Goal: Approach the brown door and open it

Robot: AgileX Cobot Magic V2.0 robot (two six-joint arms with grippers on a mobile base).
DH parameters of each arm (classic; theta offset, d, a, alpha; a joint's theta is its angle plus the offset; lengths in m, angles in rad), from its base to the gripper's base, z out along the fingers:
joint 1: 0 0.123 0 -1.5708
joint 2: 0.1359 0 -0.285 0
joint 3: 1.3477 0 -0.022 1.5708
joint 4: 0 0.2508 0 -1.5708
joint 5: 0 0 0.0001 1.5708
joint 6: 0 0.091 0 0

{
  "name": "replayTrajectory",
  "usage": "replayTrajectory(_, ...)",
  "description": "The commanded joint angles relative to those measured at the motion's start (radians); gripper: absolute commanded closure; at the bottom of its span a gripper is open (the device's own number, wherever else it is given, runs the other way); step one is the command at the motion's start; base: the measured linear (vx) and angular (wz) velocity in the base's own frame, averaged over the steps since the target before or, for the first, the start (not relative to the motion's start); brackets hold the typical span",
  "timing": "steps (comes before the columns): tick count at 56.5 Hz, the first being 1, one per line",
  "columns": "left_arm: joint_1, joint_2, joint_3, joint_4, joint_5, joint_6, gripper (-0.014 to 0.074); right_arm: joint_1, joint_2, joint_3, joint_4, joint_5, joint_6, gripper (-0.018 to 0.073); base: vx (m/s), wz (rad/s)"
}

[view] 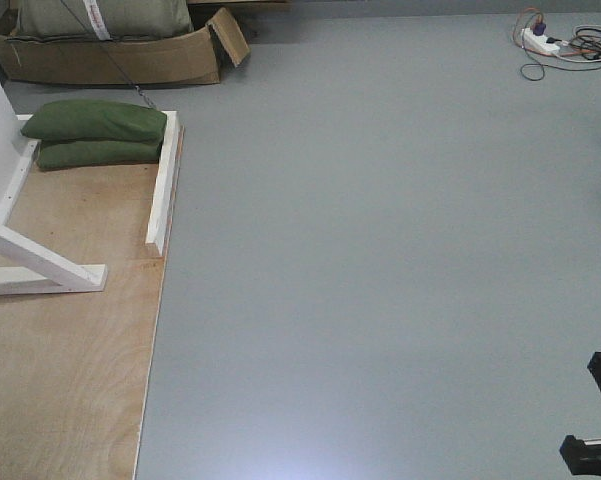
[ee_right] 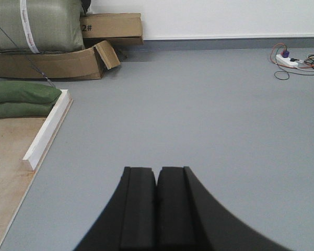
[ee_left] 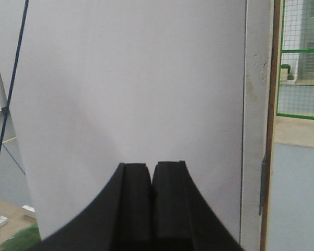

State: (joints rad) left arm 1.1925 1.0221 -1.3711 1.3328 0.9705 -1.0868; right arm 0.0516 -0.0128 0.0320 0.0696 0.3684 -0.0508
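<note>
The grey floor (view: pixel 380 250) fills most of the front view, so the job looks to be in its approach stage: the base is not yet squared up to the brown door, whose panelled face and lever handle show in no view. The left wrist camera faces a broad white panel (ee_left: pixel 130 78) with a white frame post to its right. A narrow brown strip (ee_left: pixel 274 78) beside that post may be the door's edge, though I cannot tell for sure. That would put the door off to the robot's left, by the plywood platform (view: pixel 70 360). The next move probably calls for turning and driving toward that side, clear of the white timber braces (view: pixel 40 265) and the green sandbags (view: pixel 95 120) on the platform, until the handle is in view. The left gripper (ee_left: pixel 151 175) is clenched with nothing between its fingers, and so is the right gripper (ee_right: pixel 157 178); one will need to spread before taking the lever. A power strip (ee_right: pixel 286 60) with cables lies far off to the right. The upper cardboard box (ee_right: pixel 112 26) bears "2#"; the print on the bale's white band (ee_right: pixel 28 26) is too blurred to read.
</note>
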Motion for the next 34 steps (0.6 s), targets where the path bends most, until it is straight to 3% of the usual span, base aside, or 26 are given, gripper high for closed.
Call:
replayTrajectory(1, -0.005, -0.042, -0.03, 0.0, -0.086, -0.009, 0.053, 0.002, -0.006, 0.004, -0.003, -0.078, -0.006, 0.0559, 0.0, 0.0)
replayTrajectory(9, -0.007, -0.064, -0.03, -0.122, -0.159, -0.007, 0.053, 0.002, -0.006, 0.004, -0.003, -0.078, -0.006, 0.0559, 0.0, 0.0)
replayTrajectory(34, -0.086, -0.075, -0.026, -0.455, -0.172, -0.006, 0.053, 0.002, -0.006, 0.004, -0.003, -0.078, -0.006, 0.0559, 0.0, 0.0)
